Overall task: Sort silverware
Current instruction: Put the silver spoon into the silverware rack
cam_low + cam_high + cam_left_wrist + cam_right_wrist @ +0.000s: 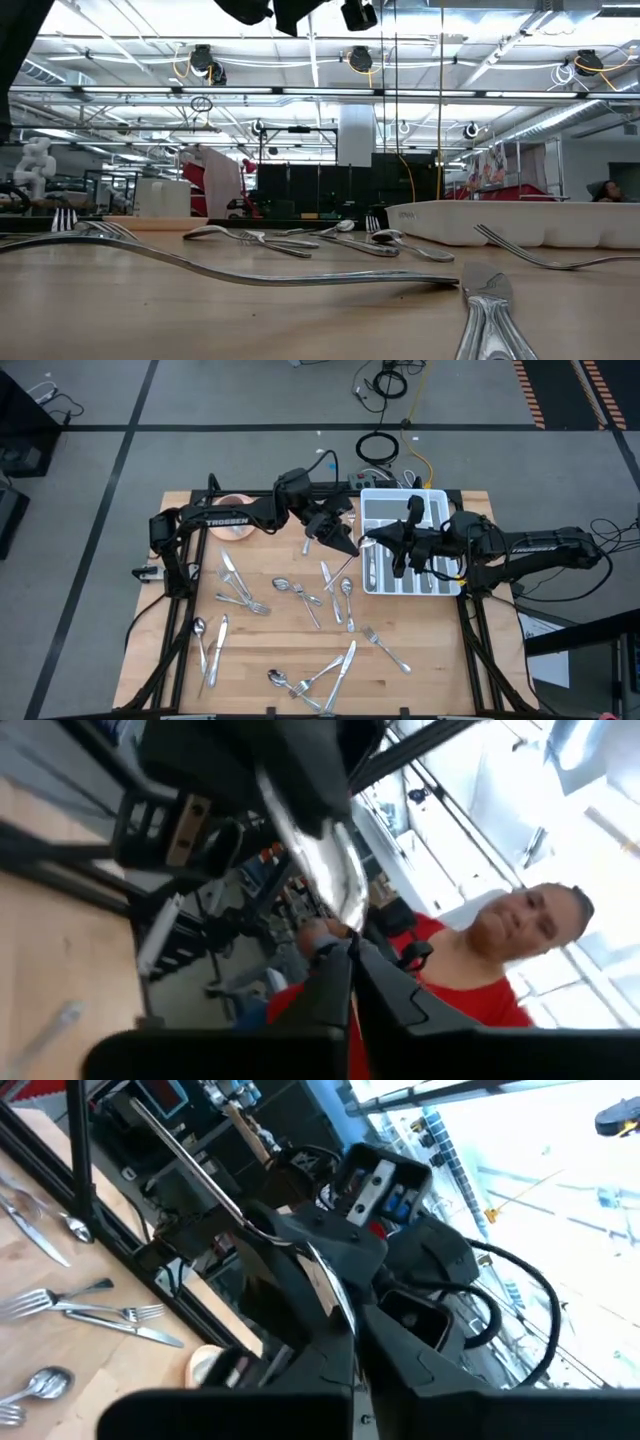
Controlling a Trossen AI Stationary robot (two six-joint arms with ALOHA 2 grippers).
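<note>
Here, one silver utensil (pixel 345 567) is held in mid-air between both grippers, just beside the white tray (pixel 432 586). The left gripper (pixel 338 543) and right gripper (pixel 368 543) are each pinched on it. A handover is judged underway; next, one grip must be released.

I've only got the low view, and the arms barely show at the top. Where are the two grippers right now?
Observer: Both are above the table beside the white tray, on its side facing the loose silverware. The left gripper and the right gripper are nearly tip to tip.
Operator: Holding anything?
Observer: Yes, each is shut on the same utensil, held above the table.
Operator: Anything in the tray?
Observer: A few pieces lie in its compartments; I cannot tell which kinds.
</note>
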